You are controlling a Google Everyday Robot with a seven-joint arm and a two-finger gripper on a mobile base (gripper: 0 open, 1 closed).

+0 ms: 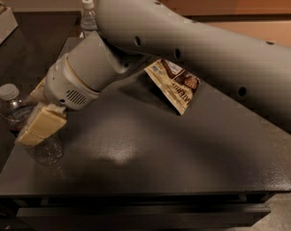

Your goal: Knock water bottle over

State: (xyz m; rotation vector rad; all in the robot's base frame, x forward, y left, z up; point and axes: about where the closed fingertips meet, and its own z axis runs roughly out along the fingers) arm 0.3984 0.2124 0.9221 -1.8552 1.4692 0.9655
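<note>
1. My gripper (pixel 33 113) is low over the table's (pixel 150 162) left edge, at the end of my wrist.
2. Jaws apart: near finger (pixel 43 123) shows in full. The far one (pixel 38 88) is only a cream sliver behind the wrist, tip hidden.
3. Water bottle (pixel 10 110) is right at my jaws, between the two fingers, standing w/ its white cap up. The near finger lies across its front and covers the middle, so the label is hard to make out.
4. Can't tell if the finger is touching the plastic or just in front of it.
5. The bottle's clear base shows just below the near fingertip.
6. My arm (pixel 193 47) fills the top right and blocks much of the table behind.
7. Snack packet (pixel 177 84) lies well to the right of my jaws, its top end under the arm.
8. A 2nd bottle (pixel 88 16) stands far beyond the jaws. Only its cap and shoulder show; the rest is behind the arm.
</note>
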